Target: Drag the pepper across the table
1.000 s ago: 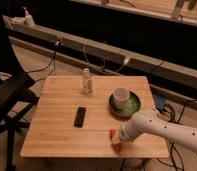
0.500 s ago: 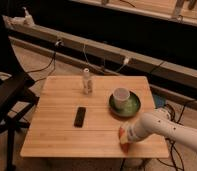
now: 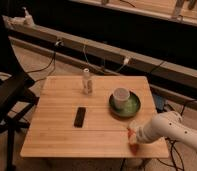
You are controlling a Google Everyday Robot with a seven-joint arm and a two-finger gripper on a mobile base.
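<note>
While at pepper (image 3: 134,146), gripper (image 3: 132,136) near plate (image 3: 133,107), phone (image 3: 80,116).

Counter (image 3: 57,135) carries everything. Bottle (image 3: 86,81) upright near far edge, centre. Phone (image 3: 80,117) flat in front of bottle, mid-counter. Plate (image 3: 133,107) right of phone, cup (image 3: 121,96) on it. Pepper (image 3: 133,145) at near right edge. Tool (image 3: 134,133) over that corner, beside pepper; arm (image 3: 174,131) enters from right.
</note>
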